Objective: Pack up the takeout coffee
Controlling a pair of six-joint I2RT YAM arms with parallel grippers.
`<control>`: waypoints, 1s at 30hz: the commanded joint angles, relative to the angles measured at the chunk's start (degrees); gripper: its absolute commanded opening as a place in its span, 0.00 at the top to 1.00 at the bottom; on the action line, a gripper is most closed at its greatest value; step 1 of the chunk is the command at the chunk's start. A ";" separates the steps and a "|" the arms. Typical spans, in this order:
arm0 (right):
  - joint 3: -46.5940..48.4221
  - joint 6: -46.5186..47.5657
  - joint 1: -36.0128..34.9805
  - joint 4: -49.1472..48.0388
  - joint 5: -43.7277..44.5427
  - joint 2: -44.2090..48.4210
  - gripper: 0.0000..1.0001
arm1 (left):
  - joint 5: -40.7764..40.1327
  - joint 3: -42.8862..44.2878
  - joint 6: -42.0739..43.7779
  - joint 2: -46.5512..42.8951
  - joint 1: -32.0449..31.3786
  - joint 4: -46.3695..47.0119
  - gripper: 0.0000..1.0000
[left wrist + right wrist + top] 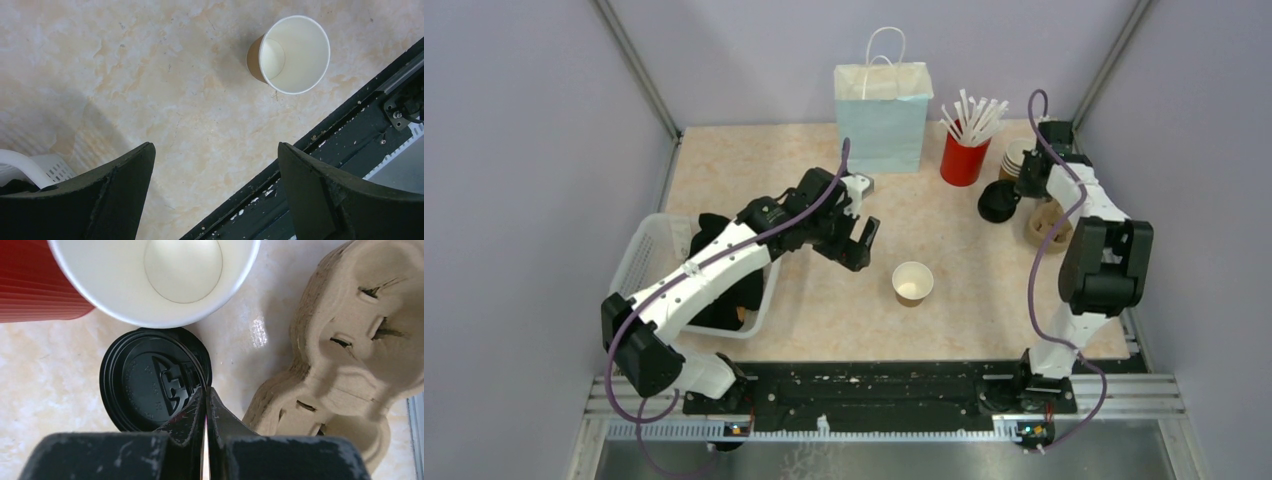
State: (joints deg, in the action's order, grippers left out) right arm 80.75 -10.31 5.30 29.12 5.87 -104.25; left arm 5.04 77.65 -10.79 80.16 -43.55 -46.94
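Kraft-paper cup (913,283) upright, mouth up, black lid (145,382) lying flat

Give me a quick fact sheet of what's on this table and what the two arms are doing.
open cup: brown paper cup, upright, no lid, standing alone in the middle
lid: black lid, next to another open cup
left fingers: open, hovering apart from the brown paper cup
right fingers: closed at the lid's rim; grip unclear
bag: pale blue bag, upright at the back
carrier: cardboard cup carrier, right of the lid
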 commanded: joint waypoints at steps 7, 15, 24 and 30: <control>3.93 -4.10 -1.67 6.09 -8.35 11.06 1.00 | 5.36 9.02 -6.57 3.87 1.11 -0.53 0.02; -0.94 -5.24 -22.22 12.44 -6.17 24.47 1.00 | 16.65 20.63 -18.60 12.31 6.01 -3.78 0.02; 3.25 -5.65 -41.91 17.60 5.65 25.22 1.00 | 7.04 23.15 -23.49 12.84 6.07 -6.54 0.28; 5.15 -7.12 -46.68 17.59 6.25 23.94 1.00 | 5.93 20.93 -24.14 12.82 6.08 -5.04 0.45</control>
State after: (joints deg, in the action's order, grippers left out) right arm 82.21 -15.75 -39.09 46.54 9.54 -79.94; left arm 12.91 98.56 -33.78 94.24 -37.28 -52.77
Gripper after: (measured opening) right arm 0.003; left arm 0.598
